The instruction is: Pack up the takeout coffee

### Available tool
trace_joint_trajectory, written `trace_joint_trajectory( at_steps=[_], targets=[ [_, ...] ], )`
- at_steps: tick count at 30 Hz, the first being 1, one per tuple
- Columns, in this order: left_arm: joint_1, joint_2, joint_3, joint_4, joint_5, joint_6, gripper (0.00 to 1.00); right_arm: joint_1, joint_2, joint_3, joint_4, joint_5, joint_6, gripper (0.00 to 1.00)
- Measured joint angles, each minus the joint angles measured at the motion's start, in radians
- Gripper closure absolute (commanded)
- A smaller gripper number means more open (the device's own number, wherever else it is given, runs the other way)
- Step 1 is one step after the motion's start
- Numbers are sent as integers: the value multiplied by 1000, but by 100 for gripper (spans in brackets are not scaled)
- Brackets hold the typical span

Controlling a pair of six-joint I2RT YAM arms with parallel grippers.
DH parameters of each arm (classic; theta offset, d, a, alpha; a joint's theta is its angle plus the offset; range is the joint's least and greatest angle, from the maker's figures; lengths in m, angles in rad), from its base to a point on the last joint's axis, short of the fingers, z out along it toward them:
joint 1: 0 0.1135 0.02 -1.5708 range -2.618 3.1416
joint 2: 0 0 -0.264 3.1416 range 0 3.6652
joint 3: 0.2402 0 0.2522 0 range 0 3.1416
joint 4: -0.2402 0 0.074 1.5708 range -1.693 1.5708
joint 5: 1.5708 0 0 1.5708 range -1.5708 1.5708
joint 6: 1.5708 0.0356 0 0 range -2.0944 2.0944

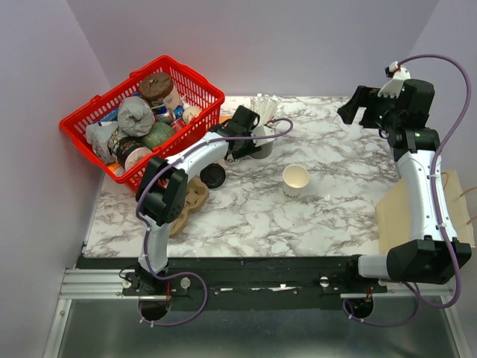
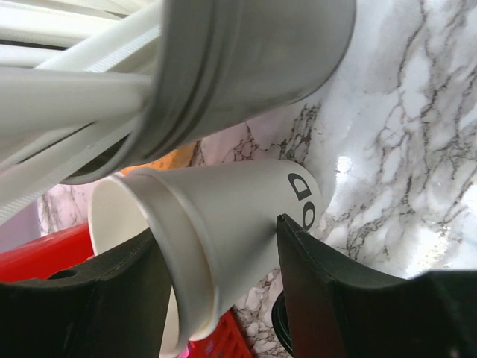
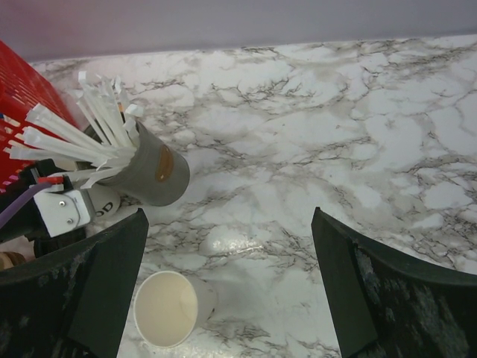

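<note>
Left arm [image 1: 192,158] climbs from its base at the near left edge, bends at a raised elbow and stretches its white forearm far and to the right, toward the middle of the table. Left gripper [image 2: 216,233] sits low at the end of that reach, its black fingers [image 2: 335,298] part open astride the wall of the stacked paper cups [image 2: 223,201], one in the mouth and one outside. Right arm [image 1: 422,190] stands almost upright from the near right corner and folds left at its top joint, carrying the right gripper [image 3: 229,216] high above the far right of the table, jaws spread wide.
</note>
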State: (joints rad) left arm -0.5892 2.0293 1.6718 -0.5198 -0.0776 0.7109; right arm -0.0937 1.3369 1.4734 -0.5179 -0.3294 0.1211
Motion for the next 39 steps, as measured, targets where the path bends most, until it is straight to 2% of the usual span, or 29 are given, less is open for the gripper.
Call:
trace_joint_trajectory(
  at_steps=[14,23,26,27,34,39],
  targets=[
    [0,0,-49,86,-82,-2,38,0,0,-3,0,0,0,0],
    [0,-35,-100,106,-88,-29,31,0,0,-3,0,-16,-11,0],
    [0,-67,-89,93,-87,-51,29,0,0,-3,-9,-61,-74,0],
    [0,-77,-83,85,-86,-58,21,0,3,-3,-17,-80,-100,1],
    [0,-185,-50,20,-32,-131,21,1,108,21,-203,-224,-327,7],
    [-2,-326,-63,-60,66,-209,21,29,143,-15,-310,-260,-466,12]
  ],
)
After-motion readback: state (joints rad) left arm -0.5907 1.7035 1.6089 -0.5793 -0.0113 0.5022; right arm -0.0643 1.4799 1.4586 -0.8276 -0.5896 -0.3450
